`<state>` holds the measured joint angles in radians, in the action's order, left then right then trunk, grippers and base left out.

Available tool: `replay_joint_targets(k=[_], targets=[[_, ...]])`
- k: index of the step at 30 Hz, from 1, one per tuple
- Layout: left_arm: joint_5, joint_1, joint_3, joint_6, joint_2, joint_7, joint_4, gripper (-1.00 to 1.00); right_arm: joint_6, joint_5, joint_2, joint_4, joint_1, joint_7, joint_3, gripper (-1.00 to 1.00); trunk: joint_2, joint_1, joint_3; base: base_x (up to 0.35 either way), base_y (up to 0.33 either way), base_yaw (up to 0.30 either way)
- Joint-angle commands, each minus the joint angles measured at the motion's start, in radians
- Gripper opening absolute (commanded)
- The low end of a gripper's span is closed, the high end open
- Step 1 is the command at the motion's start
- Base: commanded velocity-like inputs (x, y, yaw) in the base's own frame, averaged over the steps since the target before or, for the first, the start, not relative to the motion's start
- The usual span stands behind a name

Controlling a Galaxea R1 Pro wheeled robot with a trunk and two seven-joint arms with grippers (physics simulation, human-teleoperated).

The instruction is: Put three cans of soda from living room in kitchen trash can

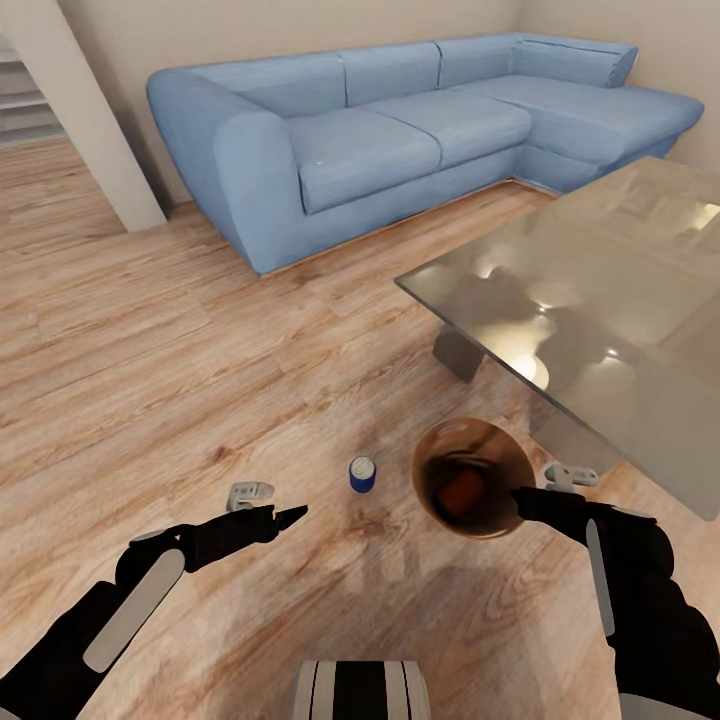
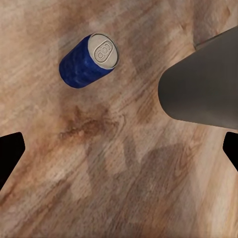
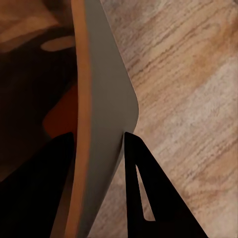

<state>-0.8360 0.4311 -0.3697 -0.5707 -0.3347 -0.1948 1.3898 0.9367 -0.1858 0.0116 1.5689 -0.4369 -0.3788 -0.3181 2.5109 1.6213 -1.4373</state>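
Note:
A dark blue can of soda (image 1: 362, 474) stands upright on the wood floor, just left of the tash can (image 1: 500, 520). In the left wrist view the blue can (image 2: 90, 59) shows its silver top, and the bin's grey side (image 2: 203, 84) is beside it. An orange can (image 1: 461, 489) lies inside the bin's brown interior. My right gripper (image 1: 522, 497) is shut on the bin's rim, one finger inside and one outside the wall (image 3: 106, 89). My left gripper (image 1: 275, 505) hangs open above the floor, a short way left of the blue can, holding nothing.
A blue corner sofa (image 1: 400, 130) lines the far wall. A low glass-topped table (image 1: 600, 290) stands at the right, its corner close to the bin. A white pillar (image 1: 80, 110) rises at the far left, with wood floor between it and me.

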Motion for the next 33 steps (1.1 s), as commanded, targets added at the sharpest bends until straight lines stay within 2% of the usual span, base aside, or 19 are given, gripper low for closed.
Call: replay_joint_targets(k=[1,20,33], targets=[[0.0,0.0,0.0,0.0,0.0,0.0,0.0,1.0,0.003,0.019,0.0,0.0,0.0,-0.002,0.001,-1.0,0.0,0.0,0.0,0.0,0.0,0.0],[0.0,0.0,0.0,-0.001,0.0,-0.002,0.0,1.0,0.004,0.019,-0.005,0.0,0.0,-0.002,0.002,-1.0,0.0,0.0,0.01,0.0,0.0,-0.123],[-0.001,0.0,0.0,-0.001,0.0,-0.003,0.0,1.0,-0.001,0.019,-0.005,0.0,0.0,-0.002,0.001,-1.0,0.0,0.0,0.01,0.0,0.0,-0.016]])
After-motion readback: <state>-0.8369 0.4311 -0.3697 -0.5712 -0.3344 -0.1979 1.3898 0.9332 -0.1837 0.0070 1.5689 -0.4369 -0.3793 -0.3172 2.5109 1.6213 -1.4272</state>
